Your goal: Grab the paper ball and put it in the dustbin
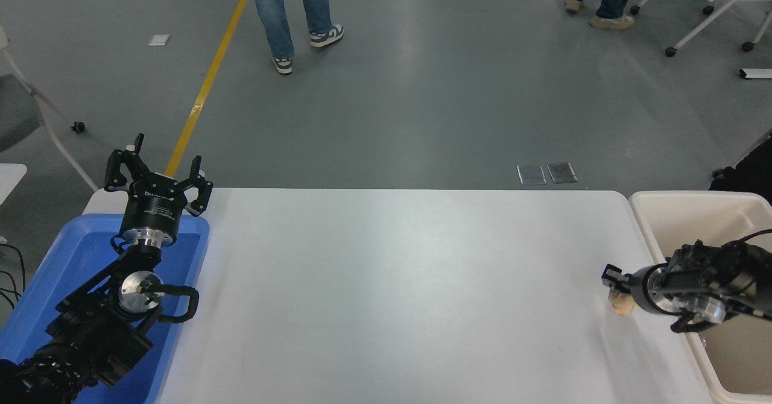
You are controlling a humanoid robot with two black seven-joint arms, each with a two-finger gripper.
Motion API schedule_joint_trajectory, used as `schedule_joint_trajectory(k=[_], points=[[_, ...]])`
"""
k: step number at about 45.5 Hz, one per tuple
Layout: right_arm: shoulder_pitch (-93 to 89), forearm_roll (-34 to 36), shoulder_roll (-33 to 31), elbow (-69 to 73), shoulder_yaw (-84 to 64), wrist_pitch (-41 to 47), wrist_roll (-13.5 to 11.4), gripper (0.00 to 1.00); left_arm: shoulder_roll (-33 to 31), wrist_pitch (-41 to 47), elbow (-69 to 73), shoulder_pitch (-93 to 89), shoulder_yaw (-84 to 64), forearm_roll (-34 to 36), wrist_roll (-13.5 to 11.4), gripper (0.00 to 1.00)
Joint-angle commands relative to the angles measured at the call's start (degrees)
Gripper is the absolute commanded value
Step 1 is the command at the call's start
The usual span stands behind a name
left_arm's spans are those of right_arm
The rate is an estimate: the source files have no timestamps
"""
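Observation:
Near the table's right edge my right gripper (616,283) is shut on the tan paper ball (622,306). Only the ball's lower part peeks out below the black fingers, and a faint shadow lies on the table beneath it. The cream dustbin (663,202) stands just right of the table, and my right arm reaches across its near wall. At the lower left my left gripper (158,172) stays parked, open, over the far end of the blue tray.
A shallow blue tray (48,271) sits at the table's left edge under the left arm. Beyond the white table (392,271), one person's legs (289,18) cross the grey floor at the top and another's (603,0) stand at the top right. Wheeled chairs stand at both upper corners.

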Motion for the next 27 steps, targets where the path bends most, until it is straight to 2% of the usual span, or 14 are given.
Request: schedule_joint_trajectory(k=[1, 17, 27], points=[[16.2, -0.5, -2.3, 8.9, -3.5, 3.2, 0.0, 0.00, 0.1, 0.0, 0.0, 0.0, 0.0, 0.0, 0.0, 0.99], [35.6, -0.2, -0.9, 11.1, -5.2, 15.5, 0.0, 0.00, 0.0, 0.0, 0.1, 0.0, 0.0, 0.0, 0.0, 0.99], [45.0, 0.1, -2.4, 11.1, -4.6, 20.2, 0.0, 0.00, 0.1, 0.0, 0.1, 0.0, 0.0, 0.0, 0.0, 0.99]])
